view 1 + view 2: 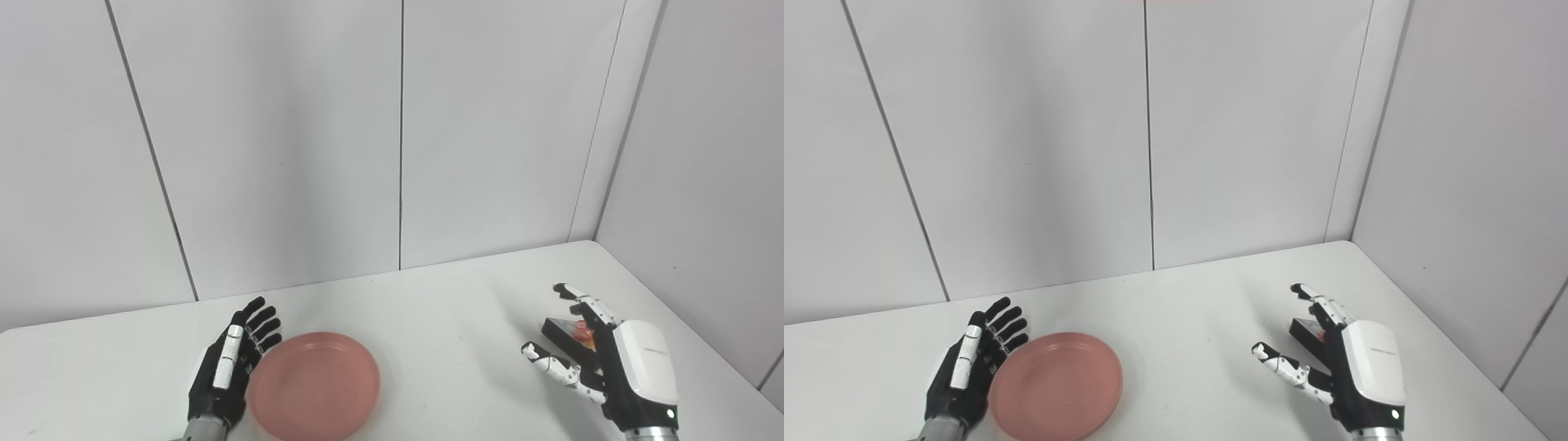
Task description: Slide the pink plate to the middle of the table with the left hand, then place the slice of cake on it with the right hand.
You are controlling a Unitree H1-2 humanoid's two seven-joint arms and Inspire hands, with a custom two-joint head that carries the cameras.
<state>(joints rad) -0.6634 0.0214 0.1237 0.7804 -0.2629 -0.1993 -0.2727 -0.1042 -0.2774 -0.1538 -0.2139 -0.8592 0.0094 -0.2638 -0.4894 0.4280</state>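
The pink plate (315, 384) lies on the white table (441, 306), left of centre near the front edge, with nothing on it. My left hand (229, 367) is open, palm against the plate's left rim, fingers pointing away from me. The slice of cake (572, 335), dark with a red topping, sits on the table at the right. My right hand (603, 358) is open around it, fingers curved over the far side and thumb on the near left, not closed on it. The hand's back hides much of the cake.
Grey wall panels stand right behind the table and along its right side, meeting in the back right corner (591, 240). Bare tabletop lies between the plate and the cake.
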